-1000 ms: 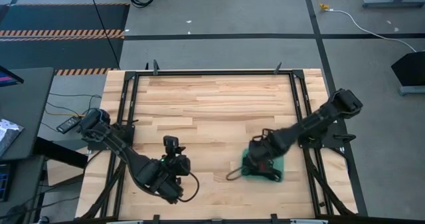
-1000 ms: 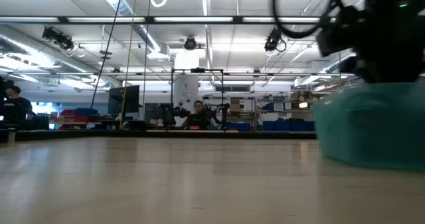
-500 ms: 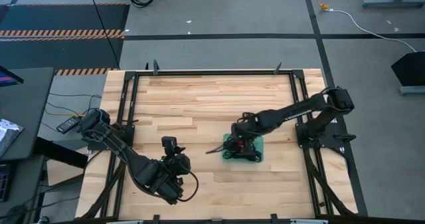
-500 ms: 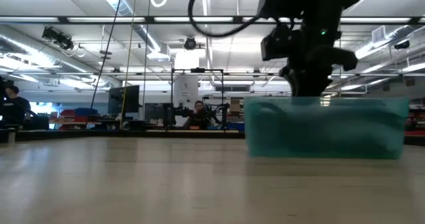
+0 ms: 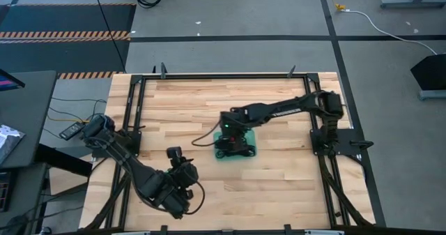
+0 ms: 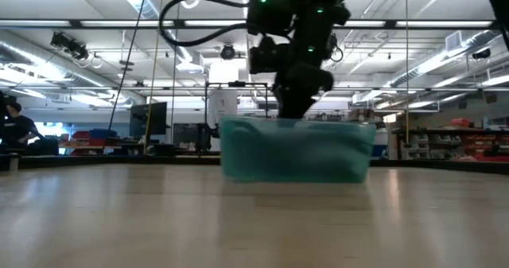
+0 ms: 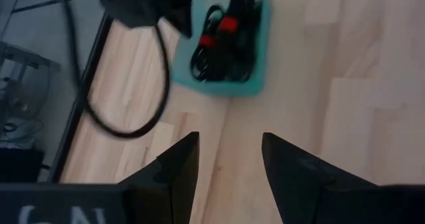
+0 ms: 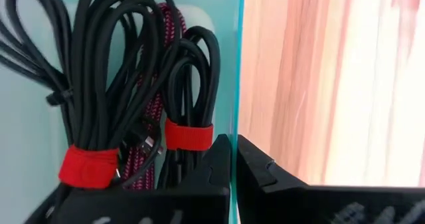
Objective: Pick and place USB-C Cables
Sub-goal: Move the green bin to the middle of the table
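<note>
The teal tray (image 5: 240, 151) stands mid-table and shows wide and see-through in the low view (image 6: 298, 149). Inside it lie the USB-C cables (image 8: 113, 84): black coils with red ties and one maroon braided coil (image 8: 156, 98). They also show in the left wrist view (image 7: 219, 44). My right gripper (image 5: 232, 134) is over the tray's far part, shut on its wall. My left gripper (image 5: 180, 167) waits open near the table's near-left side, pointing at the tray (image 7: 249, 88) and apart from it. My right gripper (image 8: 234, 147) pinches one side wall of the teal tray (image 8: 236, 84) at its rim, with one finger inside the tray and one finger (image 8: 255, 161) outside. It comes from above, pointing down. Whether the tray's base rests on the table or hangs just above it, I cannot tell.
A loop of the right arm's black wiring (image 5: 203, 139) hangs left of the tray and shows in the left wrist view (image 7: 126, 111). Bare wooden table (image 5: 209, 95) surrounds the tray inside a black frame (image 5: 223, 75). People and shelves show far behind the table (image 6: 236, 137).
My right gripper has carried the teal tray with the cables from the table's near-right part toward the left and far edges, to mid-table, keeping its hold on the wall. The right arm has swung round with it.
</note>
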